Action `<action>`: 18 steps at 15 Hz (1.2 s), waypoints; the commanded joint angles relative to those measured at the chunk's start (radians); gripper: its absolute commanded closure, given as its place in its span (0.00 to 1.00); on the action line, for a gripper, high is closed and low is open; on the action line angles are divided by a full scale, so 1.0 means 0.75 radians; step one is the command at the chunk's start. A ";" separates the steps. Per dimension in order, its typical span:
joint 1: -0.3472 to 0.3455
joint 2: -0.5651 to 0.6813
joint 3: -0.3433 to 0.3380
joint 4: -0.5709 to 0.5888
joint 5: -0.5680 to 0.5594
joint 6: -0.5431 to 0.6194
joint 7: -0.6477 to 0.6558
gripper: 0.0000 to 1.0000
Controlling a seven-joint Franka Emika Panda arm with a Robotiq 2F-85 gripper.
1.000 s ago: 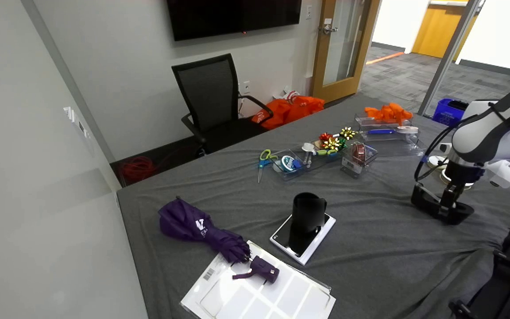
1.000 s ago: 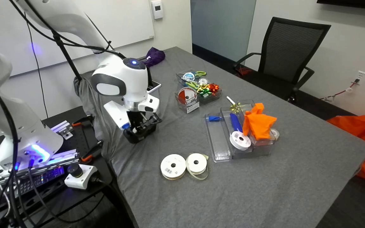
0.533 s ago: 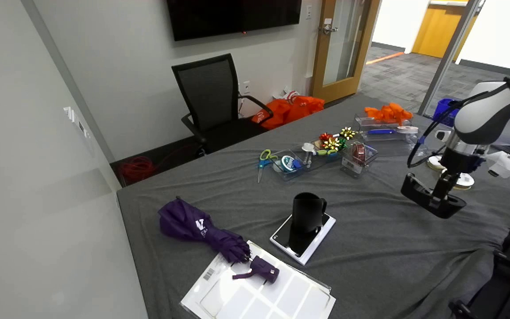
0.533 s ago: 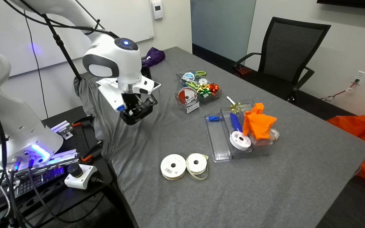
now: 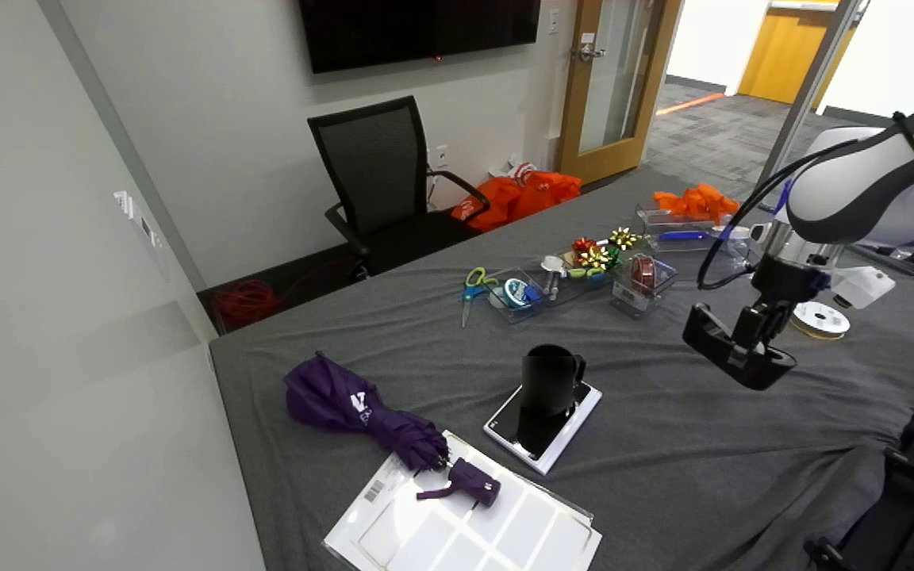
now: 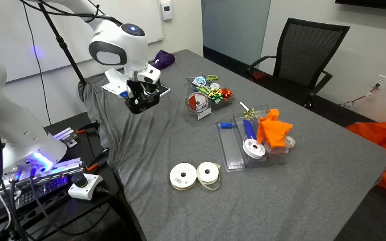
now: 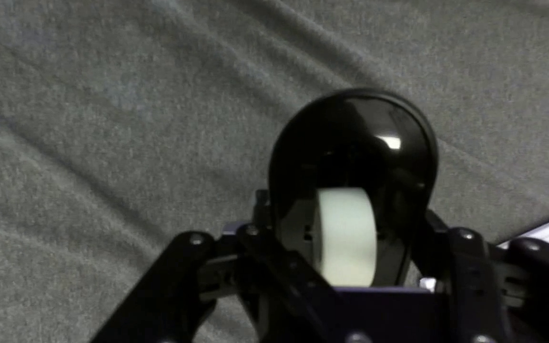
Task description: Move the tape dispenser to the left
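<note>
While the hand (image 7: 348,224) pinches the tape dispenser (image 7: 356,116) from both sides, its rounded end juts out near the middle of the wrist view, with a pale tape roll (image 7: 349,238) seated inside. In an exterior view I find the dispenser (image 5: 715,350) at the right of the frame, slanting from upper left to lower right; it looks lifted clear of the bench (image 5: 393,333), though against that dark cloth (image 5: 663,460) I can't swear to the gap beneath. My guess is that this is the carry, with the setting-down not yet done. To do it well, I'd travel slowly toward the left of that frame and pick a smooth bare patch short of the black mug (image 5: 550,381), which stands on the tablet (image 5: 566,428). Then I'd bring the base level, lower until it touches along its whole length, and only then let go, so the thing neither tips over nor drags up a fold of cloth.
</note>
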 commanded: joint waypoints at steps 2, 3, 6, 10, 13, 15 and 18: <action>0.031 -0.001 -0.009 0.006 -0.001 -0.005 0.033 0.35; 0.030 -0.001 -0.010 0.006 -0.001 -0.005 0.033 0.35; 0.044 0.017 -0.005 0.021 -0.046 -0.008 0.116 0.60; 0.104 0.087 0.032 0.060 -0.063 0.024 0.331 0.60; 0.156 0.175 0.069 0.124 -0.032 0.054 0.500 0.60; 0.178 0.237 0.096 0.175 0.002 0.087 0.589 0.60; 0.189 0.325 0.134 0.243 0.064 0.155 0.665 0.60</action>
